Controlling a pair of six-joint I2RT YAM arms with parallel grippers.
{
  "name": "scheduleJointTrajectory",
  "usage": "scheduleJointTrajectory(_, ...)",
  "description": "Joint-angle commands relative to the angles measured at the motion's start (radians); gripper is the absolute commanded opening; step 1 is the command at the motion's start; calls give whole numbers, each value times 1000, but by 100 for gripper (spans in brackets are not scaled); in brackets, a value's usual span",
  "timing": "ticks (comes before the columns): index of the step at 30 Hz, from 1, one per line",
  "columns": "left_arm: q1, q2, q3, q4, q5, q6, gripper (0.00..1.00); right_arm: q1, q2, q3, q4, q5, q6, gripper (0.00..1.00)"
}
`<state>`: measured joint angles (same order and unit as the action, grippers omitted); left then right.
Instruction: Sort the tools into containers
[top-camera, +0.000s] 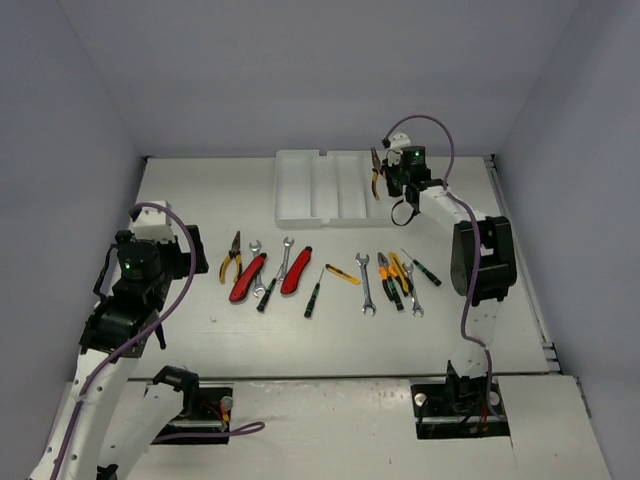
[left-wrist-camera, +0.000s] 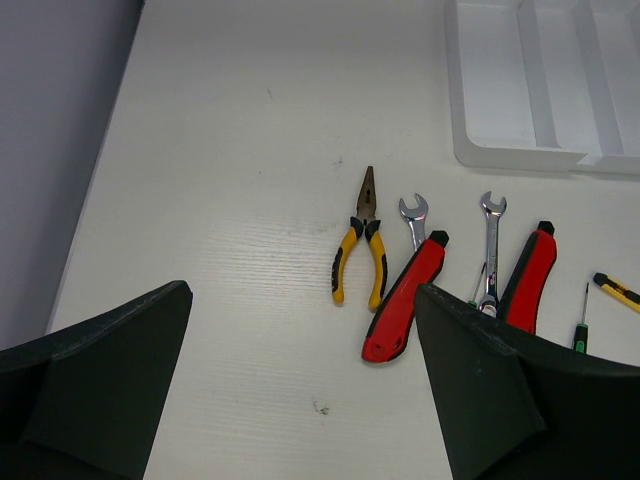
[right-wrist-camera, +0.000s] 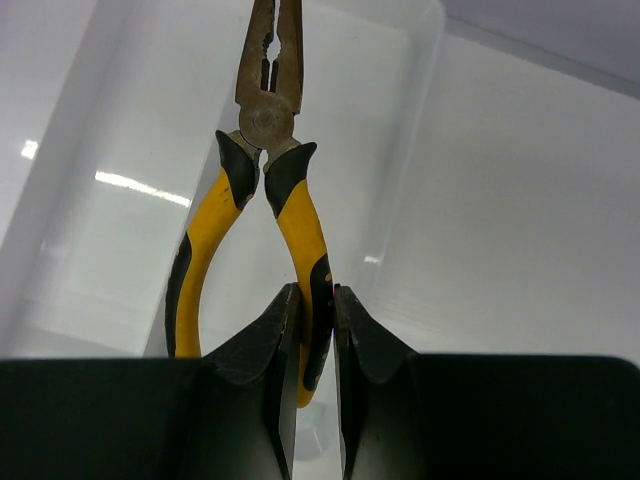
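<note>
Yellow-and-black-handled steel pliers (right-wrist-camera: 266, 120): one handle pinched between closed fingers of right gripper (right-wrist-camera: 315, 300), nose pointing away, over translucent white plastic tray (top-camera: 297, 185) (rightmost slot). Left gripper (left-wrist-camera: 300, 390): jaws wide, holding nothing.

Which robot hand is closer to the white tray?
Right. The right gripper hangs over the tray's right end, gripping yellow pliers; the left gripper is open, far off near the table's left side.

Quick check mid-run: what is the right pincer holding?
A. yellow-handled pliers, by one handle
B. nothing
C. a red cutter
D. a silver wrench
A: the right wrist view shows the right pincer shut on one handle of the yellow-handled pliers, hanging over the tray.
</note>
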<state>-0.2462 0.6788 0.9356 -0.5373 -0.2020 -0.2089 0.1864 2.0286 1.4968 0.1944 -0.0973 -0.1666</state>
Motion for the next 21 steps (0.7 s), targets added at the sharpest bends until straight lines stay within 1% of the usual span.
scheduleJointTrajectory(1,10,12,12,59,11,3,91,7,43,97,77,-52,-59,0)
scheduleJointTrajectory(4,10,13,12,60,18,3,91,8,90,136,77,-55,-46,0)
scheduleJointTrajectory(8,10,12,12,59,18,3,91,10,143,167,80,1,-20,0)
scheduleJointTrajectory(10,10,13,12,59,18,5,91,8,157,178,79,18,-9,2)
scheduleJointTrajectory(12,10,11,12,59,19,4,91,8,172,184,78,33,10,11)
scheduleJointTrajectory(16,10,9,12,57,18,5,91,8,167,186,77,48,39,37)
scheduleJointTrajectory(17,10,9,12,57,18,5,91,8,159,182,77,47,42,46)
scheduleJointTrajectory(19,10,8,11,58,17,3,91,8,133,168,77,55,43,53)
scheduleJointTrajectory(21,10,7,11,60,18,3,91,8,91,153,75,65,44,59)
